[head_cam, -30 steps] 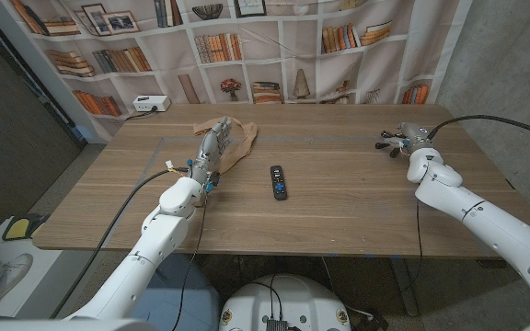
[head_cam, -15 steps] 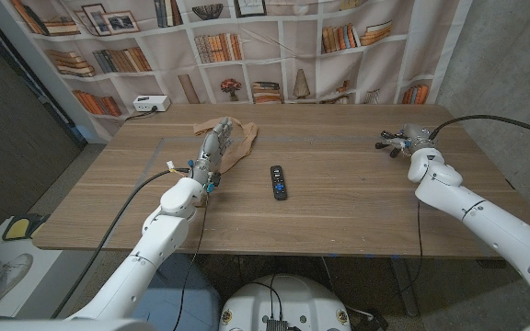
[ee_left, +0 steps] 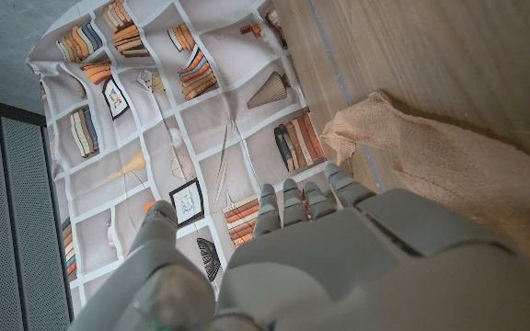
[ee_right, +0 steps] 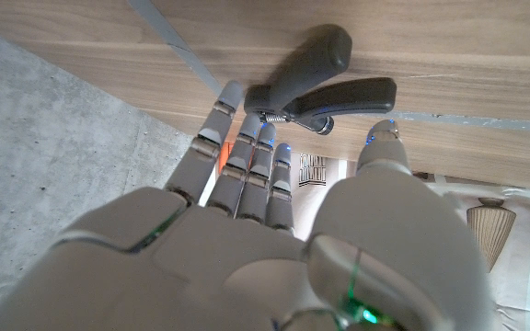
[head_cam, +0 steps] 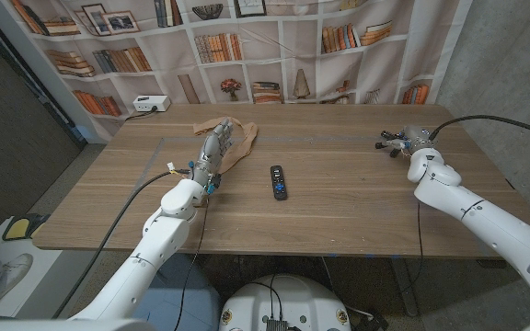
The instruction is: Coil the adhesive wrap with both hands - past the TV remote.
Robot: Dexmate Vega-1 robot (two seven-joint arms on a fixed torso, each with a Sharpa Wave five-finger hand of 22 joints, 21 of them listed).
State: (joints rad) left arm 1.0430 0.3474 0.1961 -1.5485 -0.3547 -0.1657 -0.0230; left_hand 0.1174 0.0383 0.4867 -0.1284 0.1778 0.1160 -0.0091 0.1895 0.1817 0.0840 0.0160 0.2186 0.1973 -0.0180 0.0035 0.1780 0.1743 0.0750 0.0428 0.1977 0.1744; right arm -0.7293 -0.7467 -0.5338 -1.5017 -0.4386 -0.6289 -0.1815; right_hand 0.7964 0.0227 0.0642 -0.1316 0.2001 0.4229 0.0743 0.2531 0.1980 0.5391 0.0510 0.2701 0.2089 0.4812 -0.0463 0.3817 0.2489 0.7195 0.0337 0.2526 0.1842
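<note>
Your left hand (head_cam: 212, 147) rests, fingers extended and holding nothing, against the tan wrap (head_cam: 237, 140) lying beyond the remote (head_cam: 279, 181); your right hand (head_cam: 410, 140) (empty too) sits well apart across the desk (head_cam: 339, 211).

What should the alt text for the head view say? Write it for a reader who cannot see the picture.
A robot's left hand reaches over a crumpled tan adhesive wrap just left of the centre of a wooden table, with a black TV remote lying near the middle. Its right hand sits at the far right beside a small black-handled tool; a bookshelf-print backdrop hangs behind.
</note>
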